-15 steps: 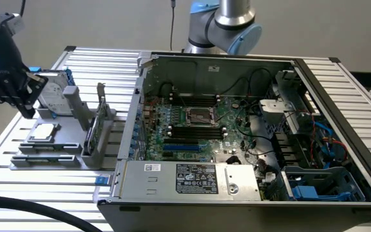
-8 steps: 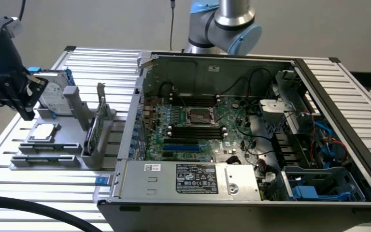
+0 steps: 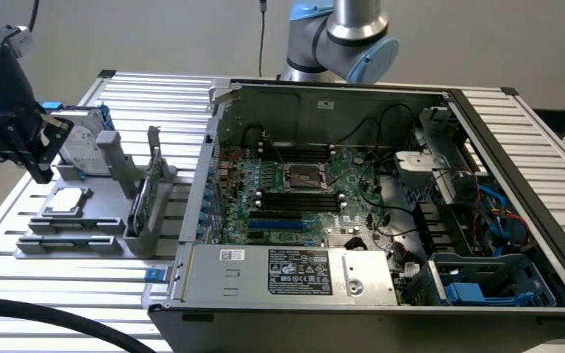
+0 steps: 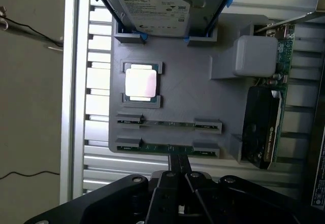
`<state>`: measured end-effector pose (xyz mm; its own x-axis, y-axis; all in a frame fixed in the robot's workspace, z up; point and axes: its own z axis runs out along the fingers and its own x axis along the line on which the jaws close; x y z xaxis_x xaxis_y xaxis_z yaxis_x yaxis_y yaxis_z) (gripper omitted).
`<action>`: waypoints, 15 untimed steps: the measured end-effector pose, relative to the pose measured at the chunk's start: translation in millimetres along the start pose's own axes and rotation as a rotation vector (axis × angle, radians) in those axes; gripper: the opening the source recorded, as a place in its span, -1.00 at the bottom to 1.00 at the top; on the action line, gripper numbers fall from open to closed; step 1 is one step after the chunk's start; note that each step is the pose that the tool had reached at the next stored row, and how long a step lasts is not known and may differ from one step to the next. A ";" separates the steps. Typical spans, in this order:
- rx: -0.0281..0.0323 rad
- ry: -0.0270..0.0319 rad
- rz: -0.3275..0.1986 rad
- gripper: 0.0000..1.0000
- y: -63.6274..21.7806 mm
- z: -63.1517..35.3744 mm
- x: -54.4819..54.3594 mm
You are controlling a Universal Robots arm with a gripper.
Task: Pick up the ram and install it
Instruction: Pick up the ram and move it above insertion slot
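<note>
Closed, empty jaws near ram (image 4: 162, 147)

The holder (image 4: 188, 76) was matt grey plastic, the chip (image 4: 140, 83) topped with glossy bare metal. The table (image 3: 145, 88) was ribbed, satin-finished metal. The gripper (image 4: 177, 158) was matt black, perhaps plastic.

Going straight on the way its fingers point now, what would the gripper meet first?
Most likely the ram in the nearest slot of the grey holder: the shut gripper lines up with that stick's middle. How far off it stands, the wrist view does not settle.
</note>
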<state>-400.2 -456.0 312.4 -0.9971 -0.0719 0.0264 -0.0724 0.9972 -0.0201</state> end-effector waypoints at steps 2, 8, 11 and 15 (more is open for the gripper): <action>0.0001 0.0000 0.000 -0.79 0.0 0.0 0.0; 0.0009 -0.0003 -0.016 -0.79 0.2 0.4 0.5; 0.0023 -0.0014 -0.070 -0.79 0.0 1.3 0.5; 0.0041 -0.0029 -0.143 -0.79 0.1 2.7 0.5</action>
<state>-400.8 -456.1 309.8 -0.9766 -0.2135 0.0264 -0.2140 0.9766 -0.0204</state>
